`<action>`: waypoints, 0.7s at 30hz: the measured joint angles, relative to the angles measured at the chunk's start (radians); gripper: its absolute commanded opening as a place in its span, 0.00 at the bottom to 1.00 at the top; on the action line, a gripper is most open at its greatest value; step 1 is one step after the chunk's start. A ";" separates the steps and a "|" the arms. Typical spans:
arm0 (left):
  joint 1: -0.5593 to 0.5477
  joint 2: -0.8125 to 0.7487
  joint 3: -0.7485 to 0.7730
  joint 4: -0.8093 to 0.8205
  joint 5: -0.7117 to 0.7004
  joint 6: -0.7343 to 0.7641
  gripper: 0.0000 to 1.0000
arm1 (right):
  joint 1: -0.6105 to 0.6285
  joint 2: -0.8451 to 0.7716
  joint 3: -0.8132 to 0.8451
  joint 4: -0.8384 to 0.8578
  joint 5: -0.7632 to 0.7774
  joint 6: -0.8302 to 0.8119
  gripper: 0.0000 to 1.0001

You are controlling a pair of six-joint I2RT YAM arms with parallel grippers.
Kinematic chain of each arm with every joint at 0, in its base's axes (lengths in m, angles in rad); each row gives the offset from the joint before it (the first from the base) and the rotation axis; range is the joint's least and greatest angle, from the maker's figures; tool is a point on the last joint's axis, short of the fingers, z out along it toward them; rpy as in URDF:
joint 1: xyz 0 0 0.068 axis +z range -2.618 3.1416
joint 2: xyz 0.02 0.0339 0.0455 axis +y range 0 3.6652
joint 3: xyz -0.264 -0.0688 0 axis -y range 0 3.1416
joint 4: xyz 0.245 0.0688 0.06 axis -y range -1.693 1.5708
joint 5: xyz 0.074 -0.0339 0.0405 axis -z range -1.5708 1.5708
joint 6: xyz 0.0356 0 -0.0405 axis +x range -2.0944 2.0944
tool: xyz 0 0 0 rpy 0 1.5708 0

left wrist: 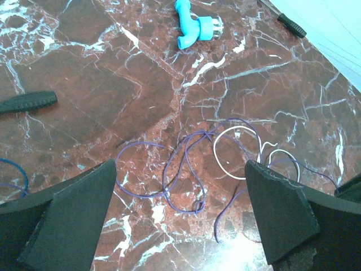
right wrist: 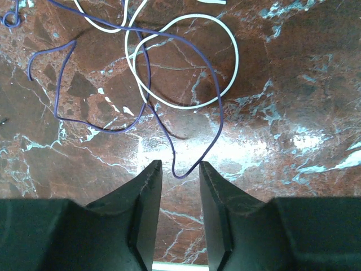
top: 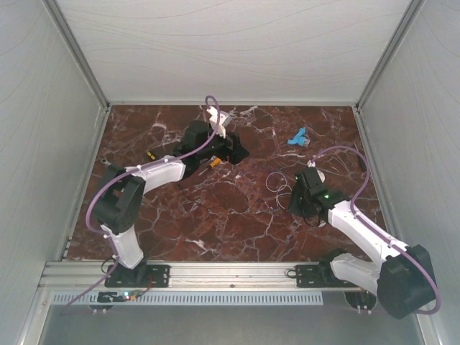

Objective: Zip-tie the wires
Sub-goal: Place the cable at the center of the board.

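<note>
The wires (top: 277, 183) are thin purple and white loops lying loose on the marble table. In the right wrist view a white loop (right wrist: 180, 62) and purple strands lie ahead of my right gripper (right wrist: 179, 165). Its jaws stand a narrow gap apart, and the bottom bend of a purple strand (right wrist: 181, 174) dips between the tips, unclamped. My left gripper (left wrist: 180, 166) is wide open and empty, hovering left of the wires (left wrist: 186, 169), which show between and beyond its fingers. In the top view the left gripper (top: 233, 152) is left of the wires and the right gripper (top: 295, 198) is at their right.
A blue plastic piece (top: 297, 136) lies at the back right and also shows in the left wrist view (left wrist: 194, 28). Orange-handled screwdrivers (top: 214, 162) (top: 151, 154) lie near the left arm. Black handles (left wrist: 28, 101) (left wrist: 290, 25) lie on the table. Grey walls enclose the table.
</note>
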 measured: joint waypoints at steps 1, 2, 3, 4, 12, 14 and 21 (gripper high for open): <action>-0.002 -0.005 -0.007 0.000 0.000 -0.002 0.95 | 0.000 0.000 0.000 0.000 0.000 0.000 0.38; -0.003 -0.011 -0.014 0.000 -0.001 -0.005 0.95 | 0.000 -0.001 0.000 0.000 0.001 -0.002 0.44; -0.004 -0.018 -0.023 0.000 -0.003 -0.008 0.95 | 0.000 -0.002 0.000 -0.001 0.003 -0.003 0.52; -0.005 -0.027 -0.035 -0.001 -0.003 -0.010 0.95 | 0.000 -0.003 0.000 -0.001 0.006 -0.005 0.59; -0.008 -0.119 -0.100 -0.043 -0.028 -0.030 0.95 | 0.000 -0.034 0.045 -0.018 0.046 -0.038 0.98; -0.008 -0.152 -0.116 -0.058 -0.036 -0.039 0.95 | 0.000 -0.044 0.061 -0.021 0.059 -0.050 0.98; -0.010 -0.298 -0.174 -0.165 -0.130 -0.101 0.95 | 0.000 -0.104 0.105 -0.017 0.088 -0.083 0.98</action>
